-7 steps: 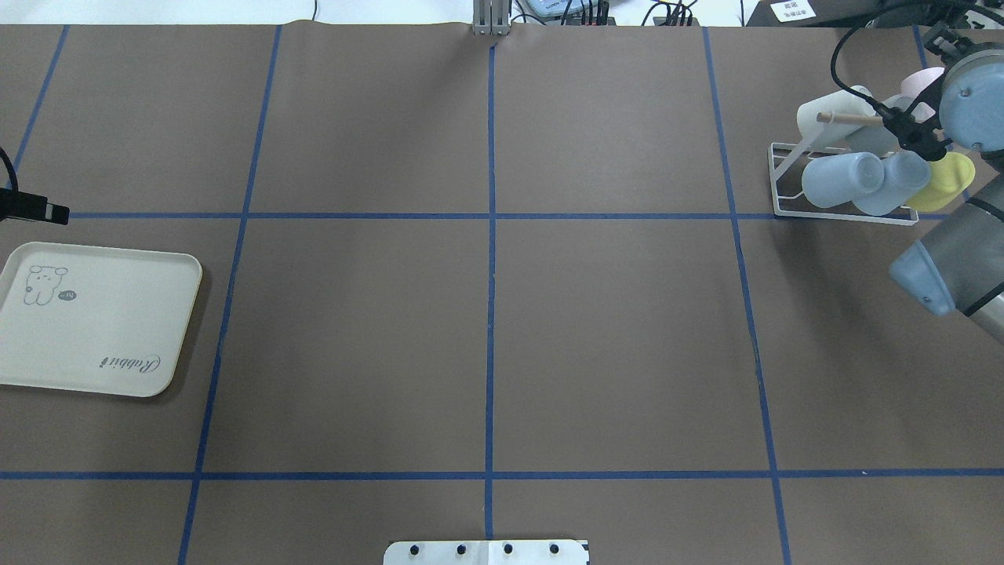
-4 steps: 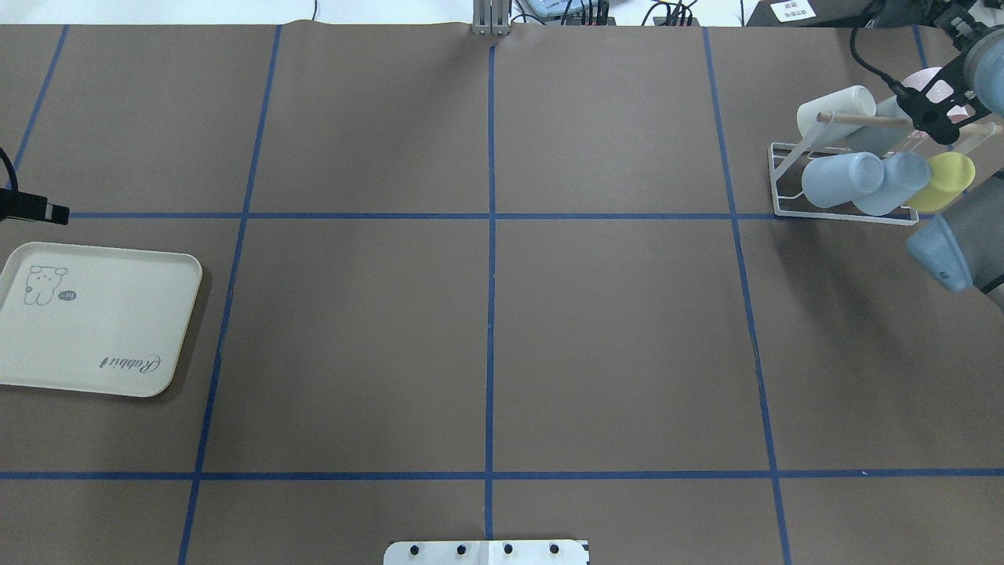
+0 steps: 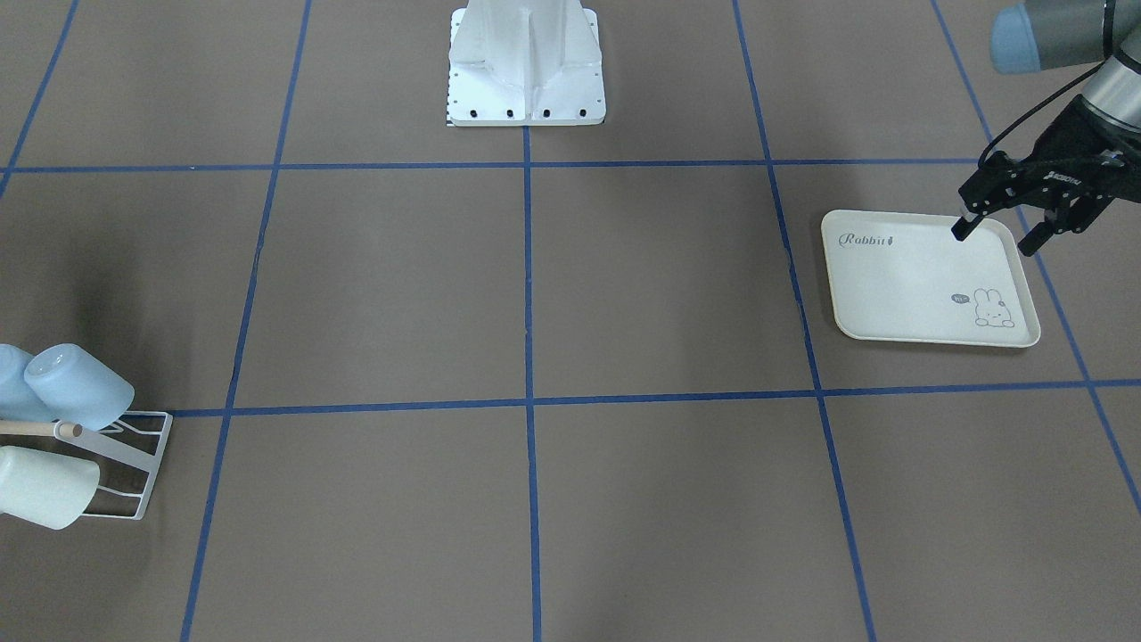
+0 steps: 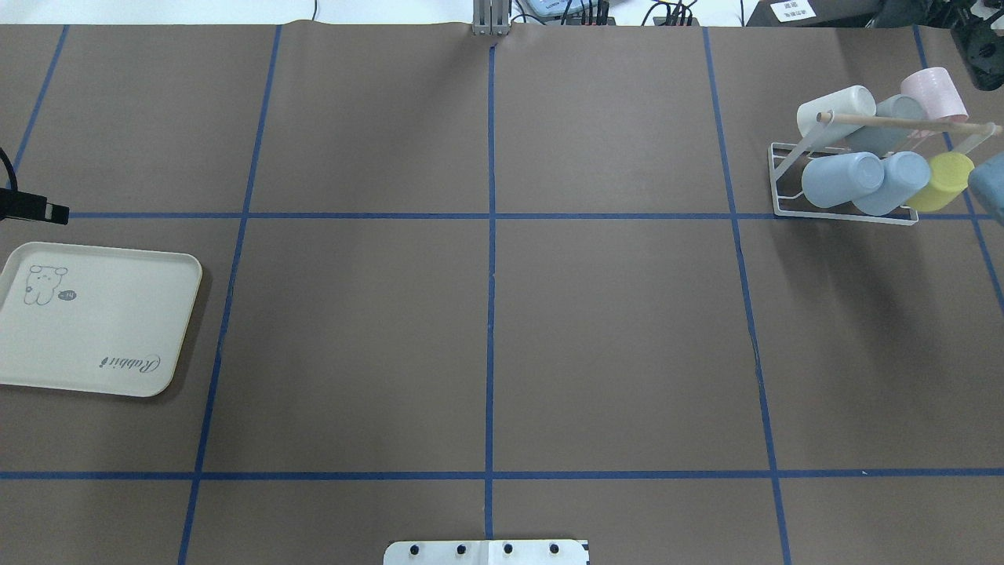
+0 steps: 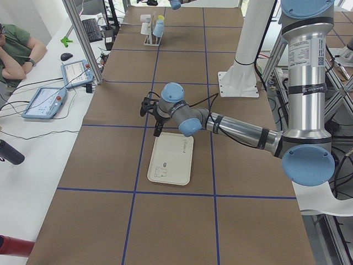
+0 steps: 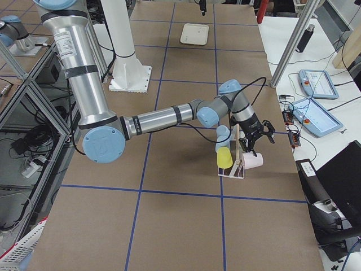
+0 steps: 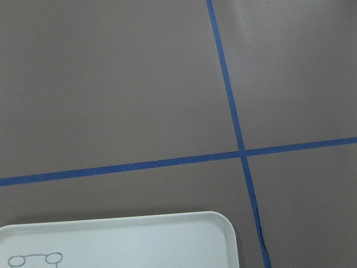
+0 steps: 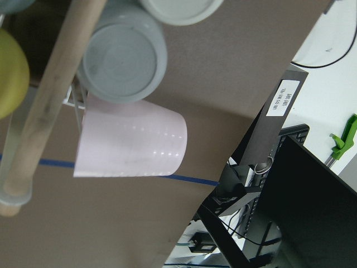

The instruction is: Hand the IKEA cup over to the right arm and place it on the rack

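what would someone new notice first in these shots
Probably the rack at the table's right end in the overhead view, crowded with pastel cups in pink, yellow, blue and white. Next, the empty cream rabbit tray at the opposite end, with the left gripper hanging open near one corner.

Brown table [image 4: 353, 337], blue tape grid [image 4: 490, 314]; cream tray [image 4: 102, 314] at left end, rack [image 4: 878, 119] at far right end, well apart.
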Motion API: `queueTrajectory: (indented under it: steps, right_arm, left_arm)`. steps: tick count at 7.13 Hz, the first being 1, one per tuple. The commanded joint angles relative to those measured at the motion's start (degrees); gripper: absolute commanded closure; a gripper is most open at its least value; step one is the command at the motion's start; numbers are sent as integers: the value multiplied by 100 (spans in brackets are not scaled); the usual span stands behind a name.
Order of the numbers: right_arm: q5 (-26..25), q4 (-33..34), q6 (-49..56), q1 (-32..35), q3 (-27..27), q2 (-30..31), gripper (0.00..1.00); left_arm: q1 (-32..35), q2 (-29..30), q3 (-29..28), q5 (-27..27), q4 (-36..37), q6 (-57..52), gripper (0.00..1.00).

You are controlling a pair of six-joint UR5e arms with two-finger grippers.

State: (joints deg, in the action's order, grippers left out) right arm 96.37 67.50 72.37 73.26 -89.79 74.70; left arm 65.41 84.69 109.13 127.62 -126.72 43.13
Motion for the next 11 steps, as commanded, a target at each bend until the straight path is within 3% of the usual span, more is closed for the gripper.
queueTrajectory:
  steps: [1, 2, 3, 5, 9, 11]
  right_arm:
    - [409, 96, -1799, 109, -213, 53, 0]
    - [888, 558, -2083, 153, -406, 27, 1]
    - [1067, 998, -2669, 188, -782, 71, 1]
    - [1068, 1878, -3262, 188, -1320, 88, 0]
    - [1147, 2048, -3482, 460, -1304, 395, 0]
    - [1768, 2039, -4577, 767, -1296, 737, 0]
  left_arm:
    - [181, 21, 20, 0, 59, -85, 0]
    - [400, 21, 20, 17, 199, -521, 0]
    - [846, 30, 64, 183, 818, -1412, 0]
    - [1638, 39, 73, 272, 1831, -3111, 0]
    - [2493, 48, 55, 264, 3010, -4802, 0]
    - [2582, 39, 20, 264, 3511, -5357, 0]
